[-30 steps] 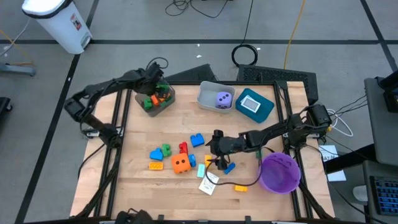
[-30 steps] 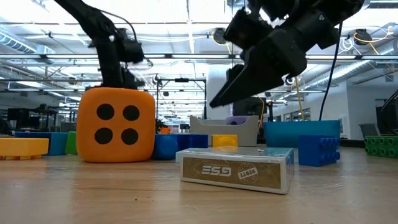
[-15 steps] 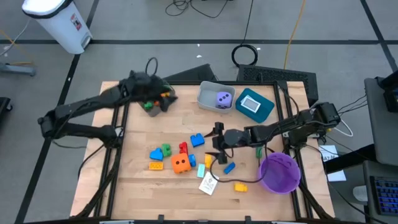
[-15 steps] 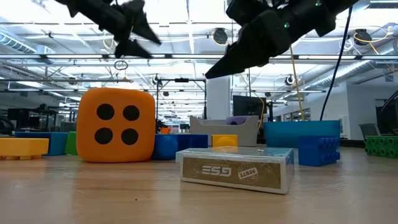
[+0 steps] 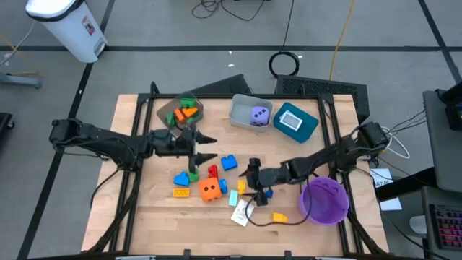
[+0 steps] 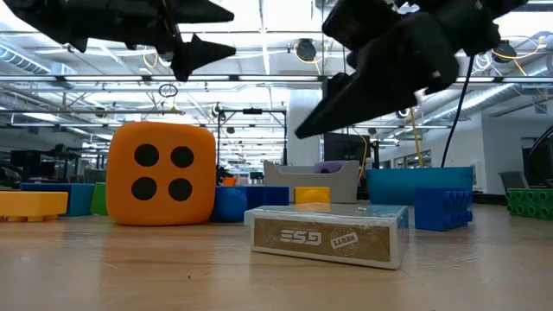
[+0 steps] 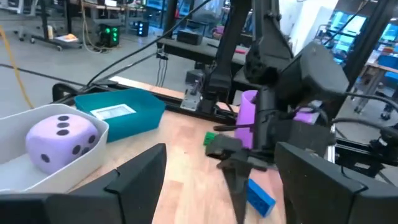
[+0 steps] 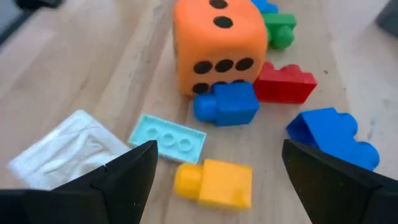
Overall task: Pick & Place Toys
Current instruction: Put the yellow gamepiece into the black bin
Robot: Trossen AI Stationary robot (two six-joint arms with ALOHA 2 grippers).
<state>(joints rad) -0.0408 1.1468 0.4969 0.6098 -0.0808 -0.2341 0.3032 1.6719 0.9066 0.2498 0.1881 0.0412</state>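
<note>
Right wrist view: the right gripper (image 8: 214, 186), jaws spread and empty, hovers over a yellow block (image 8: 214, 182), with a pale blue plate (image 8: 168, 140), blue block (image 8: 227, 104) and orange die (image 8: 214, 43) just beyond; descending, it could nudge these or meet the left gripper (image 5: 204, 147), also spread, nearby

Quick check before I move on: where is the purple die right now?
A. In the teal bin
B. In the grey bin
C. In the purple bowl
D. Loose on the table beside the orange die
B: the high view shows the purple die sitting inside the grey bin, next to the teal bin.
</note>
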